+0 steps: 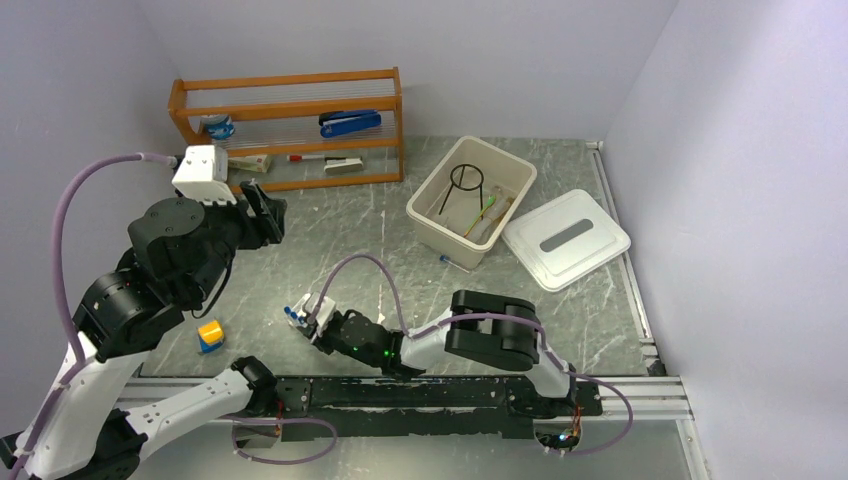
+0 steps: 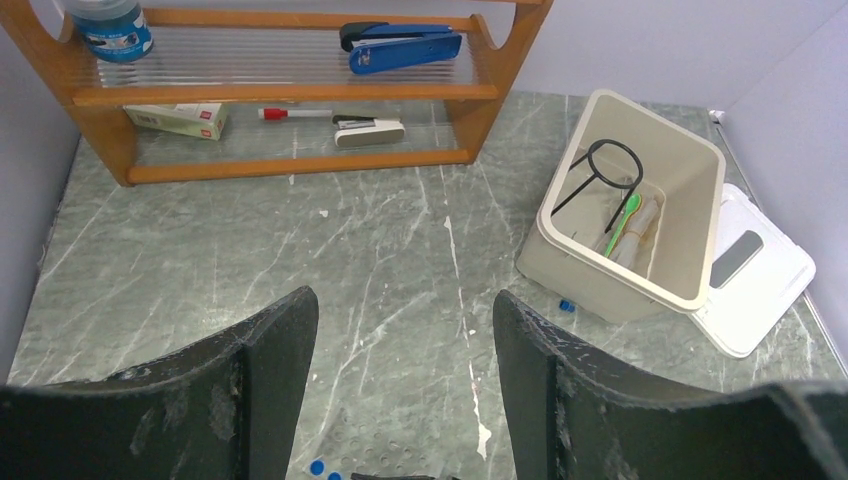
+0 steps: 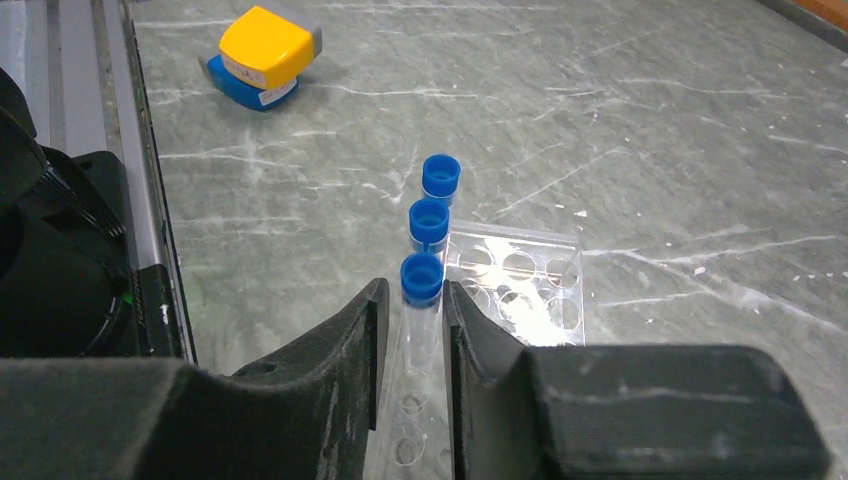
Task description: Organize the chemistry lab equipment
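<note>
Right wrist view: the right hand [image 3: 414, 296] is open around the nearest blue-capped vial [image 3: 421, 278] just below its cap, one finger at either side of the clear tube. That vial stands upright in the white holed rack [image 3: 520, 270]. Two more vials [image 3: 429, 222] stand in line behind it toward 12 o'clock. The yellow-and-blue block [image 3: 262, 55] lies well apart at 11 o'clock.

From the top external view, the rack [image 1: 300, 318] sits on the desk [image 1: 330, 240] near the front rail, and the open bin [image 1: 432, 190] is at 2 o'clock from it. The black wire tripod [image 1: 463, 180] is already inside the bin and the lid [image 1: 565, 238] lies flat just beside it at 4 o'clock. One loose vial [image 1: 452, 262] lies on the desk at the bin's near wall.

The left hand [image 2: 402, 310] hangs above the desk with its fingers spread, holding nothing.

The step in hand looks like setting a vial into the rack. The next move likely calls for a brief close of the fingers, to settle the tube in its hole without tilting the light rack or knocking the neighbouring vial. After that comes a release that leaves the vial in the rack.
</note>
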`<state>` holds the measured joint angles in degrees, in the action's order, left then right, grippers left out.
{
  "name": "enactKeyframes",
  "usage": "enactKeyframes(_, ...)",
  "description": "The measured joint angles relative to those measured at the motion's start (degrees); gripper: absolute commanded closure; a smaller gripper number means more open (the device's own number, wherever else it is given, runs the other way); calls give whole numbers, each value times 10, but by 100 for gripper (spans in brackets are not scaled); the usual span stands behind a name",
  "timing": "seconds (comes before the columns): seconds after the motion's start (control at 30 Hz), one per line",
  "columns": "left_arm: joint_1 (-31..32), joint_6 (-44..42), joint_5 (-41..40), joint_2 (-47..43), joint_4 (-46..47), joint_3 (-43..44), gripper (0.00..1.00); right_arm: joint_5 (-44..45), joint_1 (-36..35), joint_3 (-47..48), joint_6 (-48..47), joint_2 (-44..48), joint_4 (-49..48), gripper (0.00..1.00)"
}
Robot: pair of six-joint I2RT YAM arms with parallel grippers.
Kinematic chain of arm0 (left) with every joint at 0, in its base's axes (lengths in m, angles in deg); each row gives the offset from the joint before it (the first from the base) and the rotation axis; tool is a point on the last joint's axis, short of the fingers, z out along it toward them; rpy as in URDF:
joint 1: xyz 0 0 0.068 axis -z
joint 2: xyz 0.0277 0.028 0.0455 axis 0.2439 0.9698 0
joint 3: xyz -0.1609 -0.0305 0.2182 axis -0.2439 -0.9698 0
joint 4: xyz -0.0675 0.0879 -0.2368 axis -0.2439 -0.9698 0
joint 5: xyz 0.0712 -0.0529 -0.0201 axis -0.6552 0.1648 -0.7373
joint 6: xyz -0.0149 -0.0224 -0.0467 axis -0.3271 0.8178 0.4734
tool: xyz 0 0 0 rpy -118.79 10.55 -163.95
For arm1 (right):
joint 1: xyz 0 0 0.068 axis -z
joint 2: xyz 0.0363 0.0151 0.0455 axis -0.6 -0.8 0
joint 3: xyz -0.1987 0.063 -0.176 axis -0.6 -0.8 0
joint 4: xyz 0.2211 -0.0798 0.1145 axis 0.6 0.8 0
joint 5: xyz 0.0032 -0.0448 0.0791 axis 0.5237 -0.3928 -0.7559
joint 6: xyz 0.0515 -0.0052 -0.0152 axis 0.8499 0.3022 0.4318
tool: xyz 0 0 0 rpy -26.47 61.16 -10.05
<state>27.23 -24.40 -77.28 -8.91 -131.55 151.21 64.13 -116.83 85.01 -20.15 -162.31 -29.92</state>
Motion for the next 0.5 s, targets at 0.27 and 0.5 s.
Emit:
enactKeyframes(0.27, 0, 0, -1, 0, 0, -3, 31, -5, 0, -3, 6, 1, 1, 48)
enactKeyframes(0.5, 0, 0, -2, -1, 0, -4, 30, -13, 2, -10, 35, 50, 30, 37)
